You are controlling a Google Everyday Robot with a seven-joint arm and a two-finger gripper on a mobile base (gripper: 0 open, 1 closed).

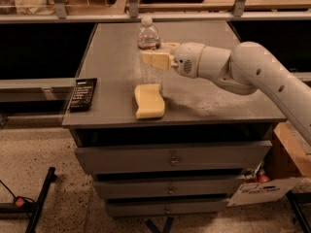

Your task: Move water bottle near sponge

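The water bottle [148, 38] stands upright on the grey cabinet top [204, 101], clear with a white cap and a dark-and-red label. My gripper [151, 60] reaches in from the right and is opening around the bottle's body below the label. The pale yellow sponge [149, 101] lies flat just in front of the bottle, close to the cabinet's front edge. The bottle's foot is right behind the sponge.
A flat black card with white text [83, 94] lies at the top's front left corner. Drawers [170, 159] sit below the top. A shelf rail [146, 16] runs behind. A cardboard box [286, 169] stands on the floor at right.
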